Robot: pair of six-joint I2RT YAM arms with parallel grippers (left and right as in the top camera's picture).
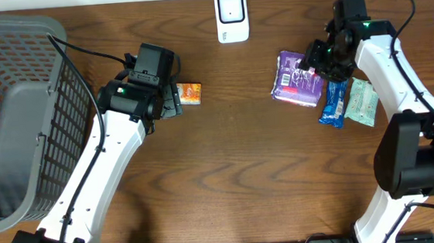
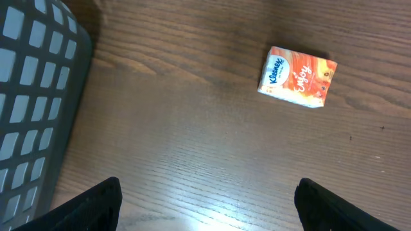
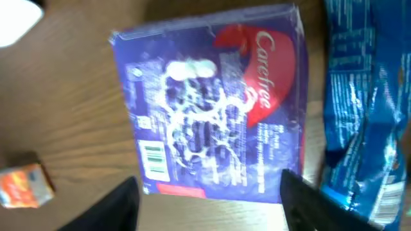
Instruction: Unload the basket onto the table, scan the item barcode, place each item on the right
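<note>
Right wrist: Carefree pack point(image 3: 212, 102) lies flat, barcode point(image 3: 153, 159) facing up.

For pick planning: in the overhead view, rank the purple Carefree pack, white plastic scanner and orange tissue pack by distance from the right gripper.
From the right gripper:
1. purple Carefree pack, just below its jaws.
2. white plastic scanner, top centre.
3. orange tissue pack, left of centre.
</note>
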